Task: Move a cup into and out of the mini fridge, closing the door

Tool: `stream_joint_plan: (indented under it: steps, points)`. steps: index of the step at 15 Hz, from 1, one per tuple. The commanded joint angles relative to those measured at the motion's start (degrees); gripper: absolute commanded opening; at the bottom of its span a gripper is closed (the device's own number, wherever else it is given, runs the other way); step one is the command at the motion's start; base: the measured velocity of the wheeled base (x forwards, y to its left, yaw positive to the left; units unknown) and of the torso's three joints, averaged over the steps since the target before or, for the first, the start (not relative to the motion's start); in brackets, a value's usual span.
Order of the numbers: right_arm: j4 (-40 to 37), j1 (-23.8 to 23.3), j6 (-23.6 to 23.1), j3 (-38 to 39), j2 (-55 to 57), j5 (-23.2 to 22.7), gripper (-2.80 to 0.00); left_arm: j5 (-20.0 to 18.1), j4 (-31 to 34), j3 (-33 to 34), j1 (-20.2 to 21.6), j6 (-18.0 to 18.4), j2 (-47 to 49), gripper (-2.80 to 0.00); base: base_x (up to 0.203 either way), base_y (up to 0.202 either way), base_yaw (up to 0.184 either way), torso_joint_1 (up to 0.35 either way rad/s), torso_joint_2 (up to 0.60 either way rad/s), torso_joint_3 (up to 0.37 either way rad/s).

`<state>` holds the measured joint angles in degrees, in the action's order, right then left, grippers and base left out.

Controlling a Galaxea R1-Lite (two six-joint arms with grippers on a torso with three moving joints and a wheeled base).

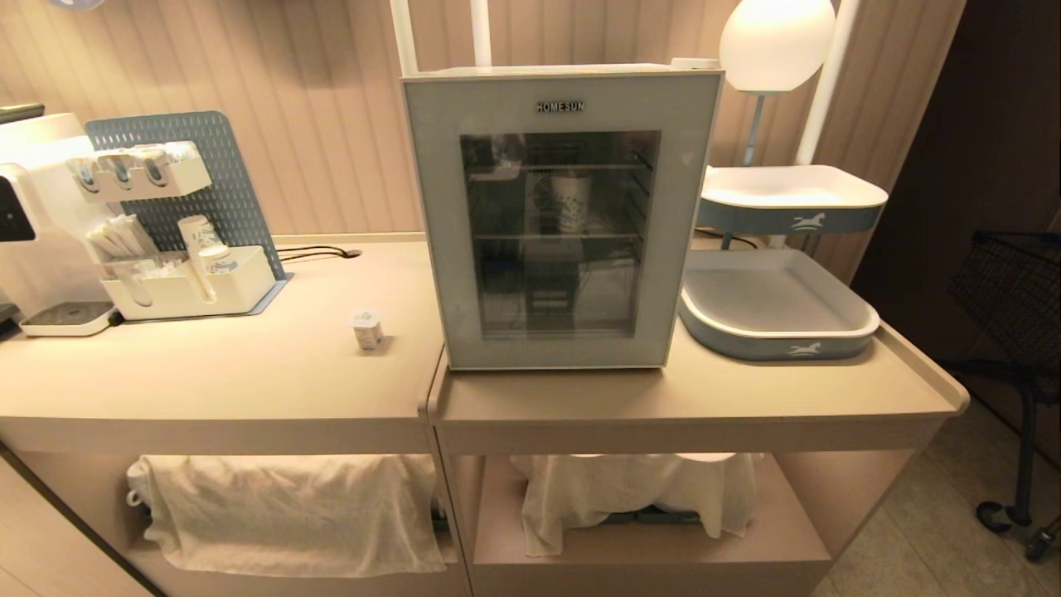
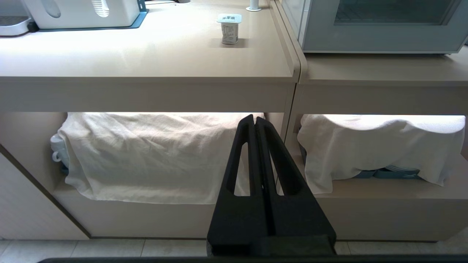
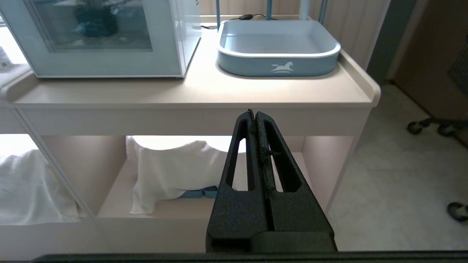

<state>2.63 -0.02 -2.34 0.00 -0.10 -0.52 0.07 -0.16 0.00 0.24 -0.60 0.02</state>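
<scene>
Tiny white cup (image 1: 366, 327) upright on the left bench (image 1: 207, 373), alone on bare surface, flat top with green marks facing up, up and ahead of the left claw (image 2: 255, 120) and a little to its left, well apart from it. Just right of the cup, across the seam between the two benches, the mini fridge (image 1: 564, 220), seated on the right bench (image 1: 746, 394), with "HOMESUN" lettered above the window. Door (image 1: 431, 232) shut flat against the box, pale grey-blue frame around dark glass; behind the glass, wire shelves and a taller patterned paper cup (image 1: 572, 201) on the upper shelf. Left claw low before the benches, below bench height, fingers pressed together, gripping nothing, aimed at a white cloth (image 2: 153, 157) draped over the lower shelf beneath the left bench. Right claw (image 3: 255, 115) likewise low and forward of the right bench's front edge, fingers pressed together, empty, the fridge up and to its left, a grey-blue tray (image 3: 278, 47) with a white horse mark up and ahead, just beside the fridge. Second matching tray (image 1: 792, 199) raised above the first, a white globe lamp (image 1: 777, 41) higher still. Another white cloth (image 3: 172, 171) on the shelf under the right bench, behind the right claw's tips. Far left on the left bench, a white organiser (image 1: 191, 286) with stacked cups against a blue perforated panel (image 1: 215, 166), next to a white machine (image 1: 33, 207). Neither claw visible from the head.
</scene>
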Motion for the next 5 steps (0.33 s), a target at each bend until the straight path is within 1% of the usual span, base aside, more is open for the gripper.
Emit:
stream_joint_plan:
  steps: [1, 3, 5]
  points:
    - [-0.92, -0.04, 1.87, 0.0, 0.1, 0.12, -2.8, 0.01, -0.02, 0.0, 0.02, -0.02, 0.06, -2.8, 0.0, 0.0, 0.0, 0.0, 0.0, 0.0]
    - [-4.78, 0.02, 2.44, -0.56, 0.12, 0.17, -2.8, 0.01, -0.02, 0.09, 0.02, -0.02, 0.06, -2.8, 0.0, 0.0, 0.0, 0.0, 0.0, 0.0]
    - [-2.54, 0.02, 2.46, 0.0, 0.1, 0.11, -2.8, 0.01, -0.02, 0.09, 0.02, -0.02, 0.06, -2.8, 0.0, 0.0, 0.0, 0.0, 0.0, 0.0]
